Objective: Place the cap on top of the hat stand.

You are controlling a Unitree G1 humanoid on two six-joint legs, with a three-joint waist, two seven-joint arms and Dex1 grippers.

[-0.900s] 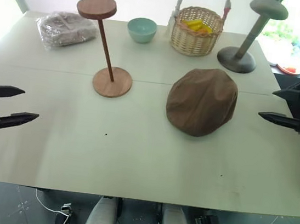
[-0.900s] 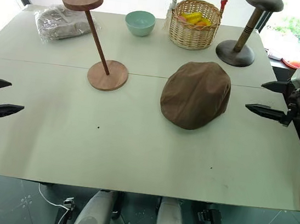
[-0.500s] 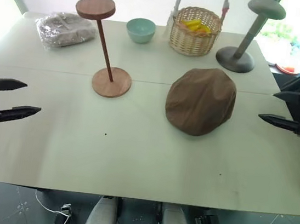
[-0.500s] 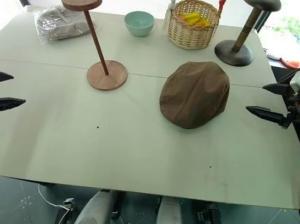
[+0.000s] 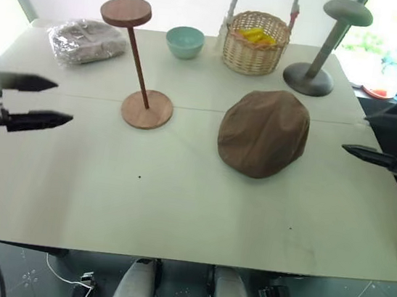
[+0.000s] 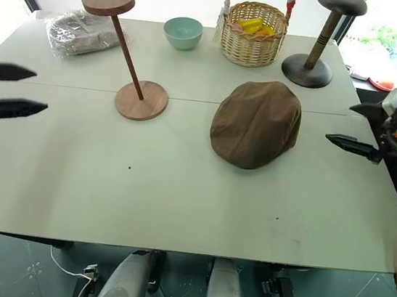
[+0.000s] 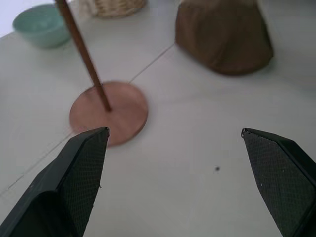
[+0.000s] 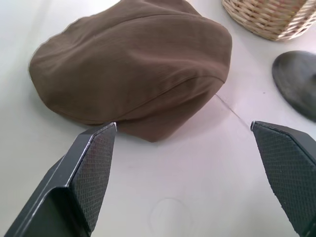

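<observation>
One brown cap (image 6: 255, 124) lying flat on the white table (image 6: 176, 204), right of centre, dome up, touched by nothing. One reddish-brown hat stand (image 6: 126, 58) upright left of the cap, well apart from it; round base on the table, thin rod leaning slightly, small disc top bare. One thicker grey stand (image 6: 321, 40) at the far right behind the cap, base near the table's back edge. One wicker basket (image 6: 255, 31) with a tall handle between the grey stand and one pale green bowl (image 6: 182, 32); yellow items inside the basket, count hard to tell, maybe two or three. One clear plastic bag (image 6: 81, 29) of greyish stuff at the far left corner.

Two grippers, both empty. Left gripper (image 5: 41, 103) hovering over the table's left edge, two black fingers spread wide, pointing toward the hat stand's base; same base and rod seen beyond the tip of its left finger in the left wrist view. Right gripper (image 6: 357, 128) at the table's right edge, level with the cap, fingers spread wide, tips pointing at the cap but apart from it; cap's brim between the fingers (image 8: 84, 173) in the right wrist view. One small dark speck (image 6: 128, 168) on the table in front of the hat stand.
</observation>
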